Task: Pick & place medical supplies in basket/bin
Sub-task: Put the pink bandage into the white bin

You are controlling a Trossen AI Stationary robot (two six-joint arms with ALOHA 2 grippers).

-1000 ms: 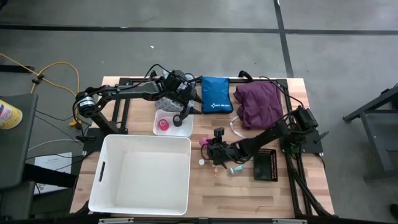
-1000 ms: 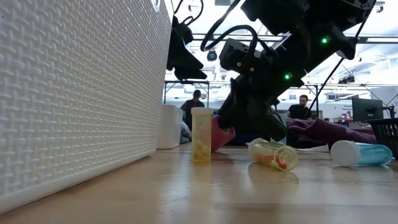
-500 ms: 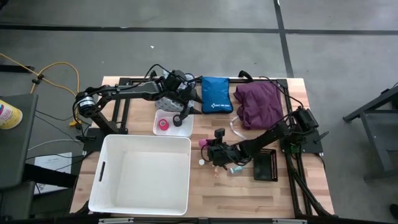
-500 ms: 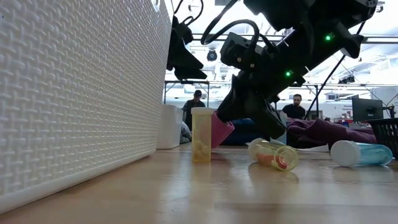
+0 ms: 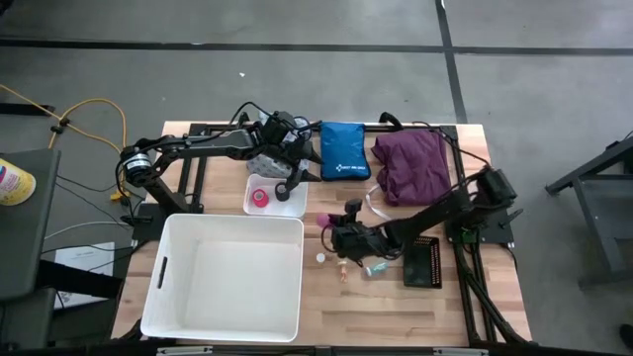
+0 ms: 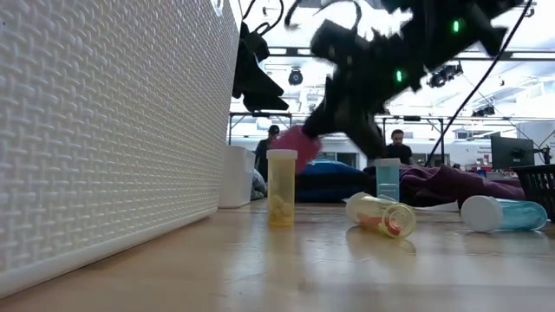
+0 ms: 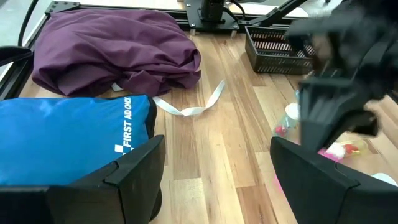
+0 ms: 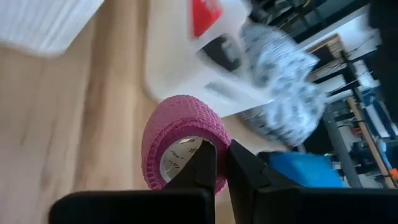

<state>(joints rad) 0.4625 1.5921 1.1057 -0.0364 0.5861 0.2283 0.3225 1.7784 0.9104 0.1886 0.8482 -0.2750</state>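
My right gripper [image 8: 222,167] is shut on a pink tape roll [image 8: 180,143], seen near the table's middle [image 5: 322,219] and above the wood [image 6: 299,143]. Nearer the near edge than the roll, an upright yellow vial [image 6: 280,187] stands on its base, and a lying vial [image 6: 381,214] and a blue-tinted vial [image 6: 503,213] rest on their sides. A purple cloth [image 5: 410,163] lies at the far right, a patterned cloth [image 5: 263,158] at the far left. My left gripper [image 7: 217,180] hangs open above a small white tray [image 5: 291,206] that holds a red-pink roll [image 5: 259,198]. My right gripper pinches the pink roll's wall [image 8: 219,149] at its open end, one finger [image 8: 202,163] inside the hollow core and the other [image 8: 249,171] outside. The fingers come slanting down from the table's right side. The roll hangs lifted clear of the table, its axis roughly level.
A large white bin [image 5: 227,316] fills the near left. A blue zip pouch [image 5: 344,150] lies at the far edge between the cloths. A small black basket [image 5: 423,262] sits near the right arm. A white strap [image 7: 193,109] lies on the wood. People stand in the room behind.
My right gripper has risen with the pink roll, which has come off the table and now hangs in the air. It has also tipped a little and shifted slightly toward the far edge. The vials have stayed where they were.
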